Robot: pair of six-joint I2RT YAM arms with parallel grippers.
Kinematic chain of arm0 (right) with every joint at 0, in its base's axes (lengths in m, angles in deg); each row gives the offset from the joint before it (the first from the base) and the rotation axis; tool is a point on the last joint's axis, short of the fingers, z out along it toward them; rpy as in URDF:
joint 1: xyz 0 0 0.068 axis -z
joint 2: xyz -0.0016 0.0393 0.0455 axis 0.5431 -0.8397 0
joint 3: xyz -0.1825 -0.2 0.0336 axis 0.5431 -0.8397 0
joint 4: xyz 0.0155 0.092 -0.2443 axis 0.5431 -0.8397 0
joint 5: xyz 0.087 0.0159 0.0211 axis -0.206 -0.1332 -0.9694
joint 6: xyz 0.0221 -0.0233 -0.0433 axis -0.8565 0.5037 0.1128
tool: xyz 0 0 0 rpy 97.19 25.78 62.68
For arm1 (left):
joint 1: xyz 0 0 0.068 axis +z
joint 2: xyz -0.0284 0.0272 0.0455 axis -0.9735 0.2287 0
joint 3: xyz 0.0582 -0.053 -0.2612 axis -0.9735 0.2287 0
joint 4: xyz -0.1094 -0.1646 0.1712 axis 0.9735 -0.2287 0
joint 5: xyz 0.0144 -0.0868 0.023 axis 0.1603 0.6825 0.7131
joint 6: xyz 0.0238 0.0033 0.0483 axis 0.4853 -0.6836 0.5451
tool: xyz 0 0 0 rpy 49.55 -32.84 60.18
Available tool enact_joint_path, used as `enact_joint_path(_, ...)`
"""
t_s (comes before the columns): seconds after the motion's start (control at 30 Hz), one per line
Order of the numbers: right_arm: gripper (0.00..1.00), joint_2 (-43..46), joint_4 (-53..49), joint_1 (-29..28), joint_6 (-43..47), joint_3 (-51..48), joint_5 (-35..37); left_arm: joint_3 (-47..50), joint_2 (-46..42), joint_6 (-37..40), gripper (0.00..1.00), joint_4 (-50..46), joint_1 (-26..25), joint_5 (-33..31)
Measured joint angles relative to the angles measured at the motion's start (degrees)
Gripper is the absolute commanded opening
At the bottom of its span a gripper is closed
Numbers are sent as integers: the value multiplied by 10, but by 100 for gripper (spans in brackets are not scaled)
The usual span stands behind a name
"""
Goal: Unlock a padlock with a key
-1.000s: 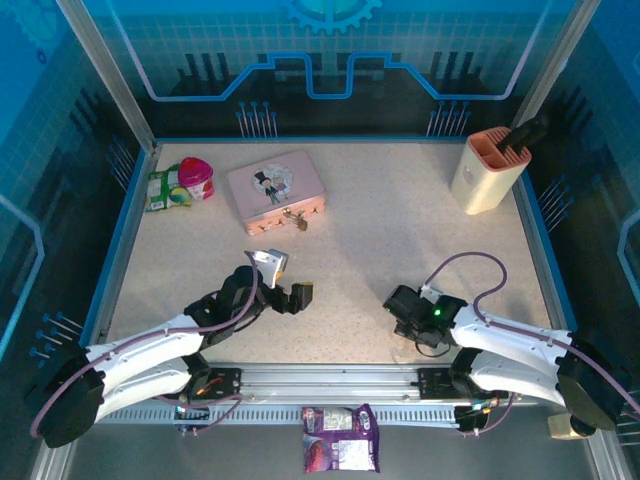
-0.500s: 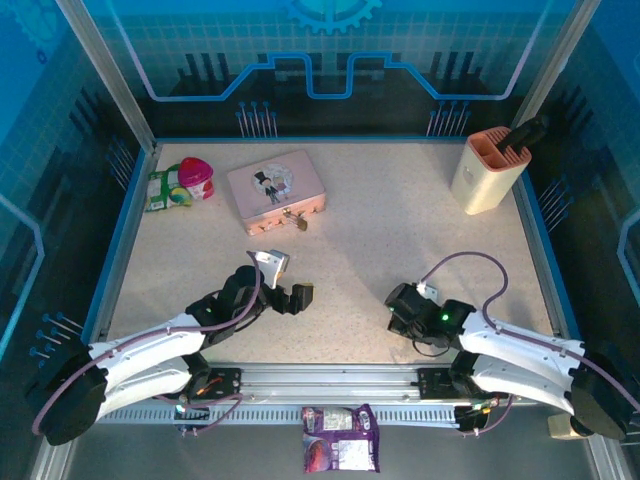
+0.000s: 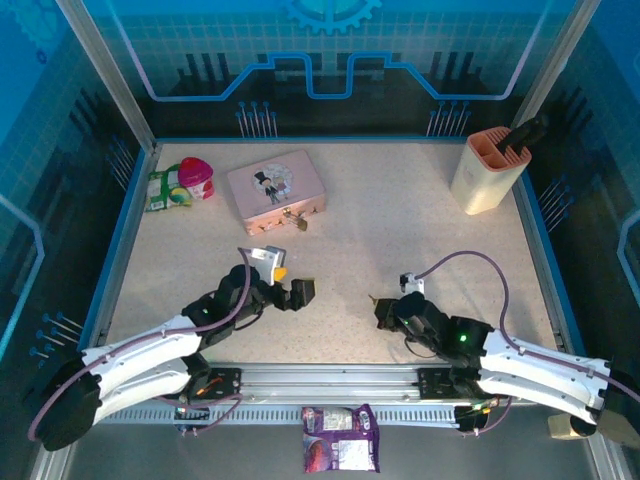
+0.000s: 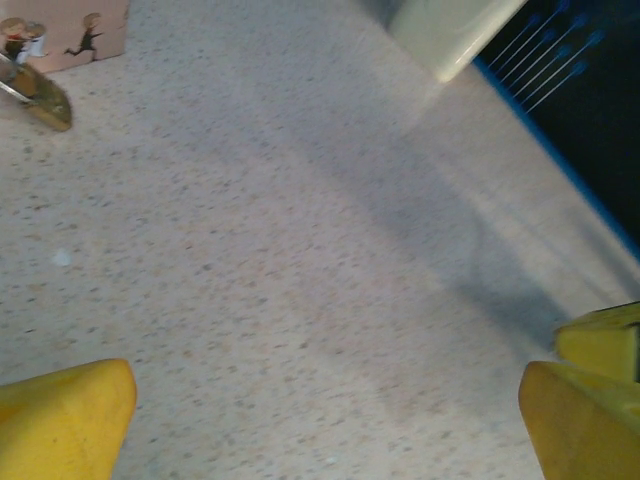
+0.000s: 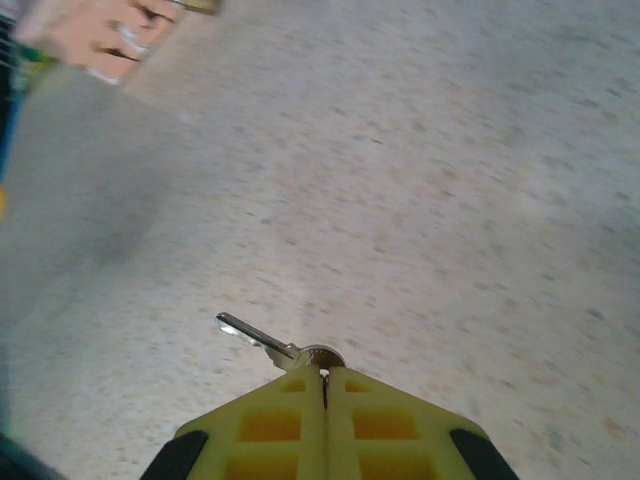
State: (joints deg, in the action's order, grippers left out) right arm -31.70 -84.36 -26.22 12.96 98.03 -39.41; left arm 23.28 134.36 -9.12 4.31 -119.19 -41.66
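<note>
Lying on tabletop (image 3: pixel 400 220), padlock (image 3: pixel 296 221) sat just beside near edge of tin (image 3: pixel 275 185), far-left area. Key (image 5: pixel 255 337) well apart, pinched between clenched right fingers (image 5: pixel 270 425), blade protruding. Left fingers (image 4: pixel 60 415) spread wide, grasping nothing, above tabletop.

The speckled beige table (image 3: pixel 400 220) had a blue rim. At its far left lay a green packet (image 3: pixel 160 188) beside a red-and-pink pot (image 3: pixel 197 178). A pink tin (image 3: pixel 276 188) sat near them, a small brass padlock (image 3: pixel 296 221) against its near edge. A cream holder (image 3: pixel 487 172) stood at the far right.
</note>
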Motion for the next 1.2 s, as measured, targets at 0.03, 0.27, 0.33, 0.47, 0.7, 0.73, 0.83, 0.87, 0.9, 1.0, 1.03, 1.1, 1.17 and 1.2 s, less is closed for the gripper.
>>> enact_joint_path(0.03, 0, -1, 21, -5, 8, -1, 3, -4, 0, -10, 92, 3, -1, 5)
enact_joint_path(0.27, 0, -34, 154, -59, 53, -1, 33, -66, 33, -57, 79, 28, -44, 44)
enact_joint_path(0.33, 0, -42, 181, -70, 60, -1, 40, -72, 45, -61, 74, 43, -62, 47)
enact_joint_path(0.47, 0, -55, 222, -85, 68, -1, 49, -72, 75, -63, 68, 66, -87, 52)
enact_joint_path(0.7, 0, -60, 255, -92, 71, -1, 53, -74, 109, -66, 58, 85, -107, 58)
enact_joint_path(0.73, 0, -60, 257, -92, 71, -1, 53, -75, 111, -66, 57, 85, -108, 60)
enact_joint_path(0.83, 0, -64, 264, -92, 71, -1, 53, -79, 115, -67, 55, 90, -109, 62)
enact_joint_path(0.87, 0, -65, 266, -92, 71, -1, 53, -80, 115, -67, 54, 92, -110, 62)
enact_joint_path(0.9, 0, -67, 268, -92, 71, -1, 53, -80, 115, -66, 52, 94, -110, 62)
enact_joint_path(1.0, 0, -74, 273, -93, 71, -1, 53, -81, 115, -65, 47, 95, -111, 62)
enact_joint_path(1.03, 0, -76, 274, -94, 71, -1, 53, -81, 115, -65, 45, 95, -111, 62)
enact_joint_path(1.1, 0, -81, 274, -96, 71, -1, 53, -81, 115, -64, 41, 95, -111, 61)
enact_joint_path(1.17, 0, -86, 276, -99, 71, -1, 53, -81, 115, -63, 37, 95, -111, 61)
enact_joint_path(1.2, 0, -89, 278, -100, 71, -1, 53, -81, 115, -61, 36, 95, -111, 61)
